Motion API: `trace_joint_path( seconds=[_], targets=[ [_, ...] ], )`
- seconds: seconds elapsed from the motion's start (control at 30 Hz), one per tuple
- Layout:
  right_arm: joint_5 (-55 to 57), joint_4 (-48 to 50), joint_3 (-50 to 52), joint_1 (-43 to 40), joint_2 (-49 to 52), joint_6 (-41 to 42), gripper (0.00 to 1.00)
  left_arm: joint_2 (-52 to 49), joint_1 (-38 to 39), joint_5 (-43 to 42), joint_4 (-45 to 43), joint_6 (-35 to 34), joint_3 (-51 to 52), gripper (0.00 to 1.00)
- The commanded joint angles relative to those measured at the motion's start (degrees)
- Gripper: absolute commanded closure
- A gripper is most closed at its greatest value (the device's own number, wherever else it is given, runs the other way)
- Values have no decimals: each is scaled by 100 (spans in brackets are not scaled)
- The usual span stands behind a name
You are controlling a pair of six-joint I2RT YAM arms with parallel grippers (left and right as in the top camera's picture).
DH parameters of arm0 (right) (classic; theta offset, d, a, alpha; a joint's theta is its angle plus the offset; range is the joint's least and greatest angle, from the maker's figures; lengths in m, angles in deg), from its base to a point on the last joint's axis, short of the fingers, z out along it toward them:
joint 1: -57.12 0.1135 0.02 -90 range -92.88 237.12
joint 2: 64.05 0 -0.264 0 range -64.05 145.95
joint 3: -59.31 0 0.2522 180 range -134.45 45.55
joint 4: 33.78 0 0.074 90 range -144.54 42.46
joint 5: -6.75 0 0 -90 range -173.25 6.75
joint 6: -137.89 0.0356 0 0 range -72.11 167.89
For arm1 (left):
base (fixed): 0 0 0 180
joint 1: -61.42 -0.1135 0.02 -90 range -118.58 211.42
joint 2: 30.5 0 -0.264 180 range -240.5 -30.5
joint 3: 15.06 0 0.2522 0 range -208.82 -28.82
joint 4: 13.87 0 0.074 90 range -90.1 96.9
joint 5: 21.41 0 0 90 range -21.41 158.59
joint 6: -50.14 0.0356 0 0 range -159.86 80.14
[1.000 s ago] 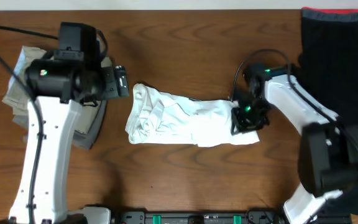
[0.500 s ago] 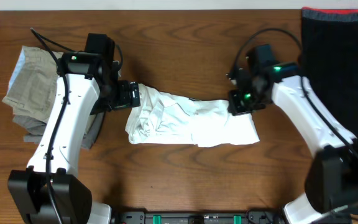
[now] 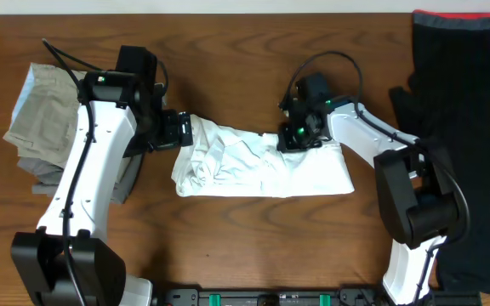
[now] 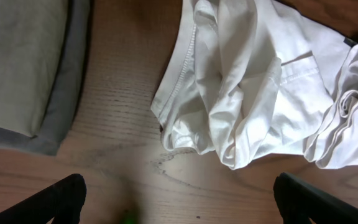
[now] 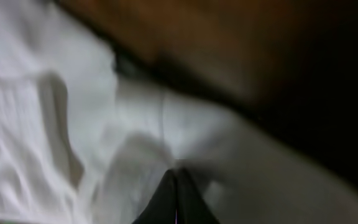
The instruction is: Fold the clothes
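Right claw (image 3: 300,136) has just clamped the shirt's (image 3: 245,166) top edge mid-length; left claw (image 3: 179,129) stands apart at its left end, so folding can likely start.

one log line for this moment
left gripper: open, at bunched end of white shirt | right gripper: shut on white shirt top edge

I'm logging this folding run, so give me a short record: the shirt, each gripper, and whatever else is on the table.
shirt: white T-shirt, crumpled in a long bundle at mid-table
left gripper: open, at the shirt's left end, holding nothing
right gripper: shut, pinching the shirt's upper edge
other items: khaki trousers folded at far left; black garment at far right
surface: wooden table
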Motion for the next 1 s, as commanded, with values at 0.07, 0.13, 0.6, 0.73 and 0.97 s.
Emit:
trace_joint_path(
  seconds=[0.07, 0.13, 0.6, 0.73, 0.97],
  targets=[
    [-317, 111, -109, -96, -125, 146, 88, -22, -22, -7, 9, 31, 155, 2],
    [-533, 81, -114, -195, -352, -87, 83, -22, -22, -140, -83, 37, 352, 2],
    [-570, -1344, -114, -881, -2634, -1344, 50, -55, -39, -531, -2702, 472, 2319, 2],
    [-302, -1672, -114, -879, -2815, -1368, 49, -247, -39, -1233, -3154, 905, 2472, 2],
    [-273, -1937, -114, -879, -2811, -1390, 50, -1110, -61, -1788, -3392, 1224, 2472, 2]
  ],
)
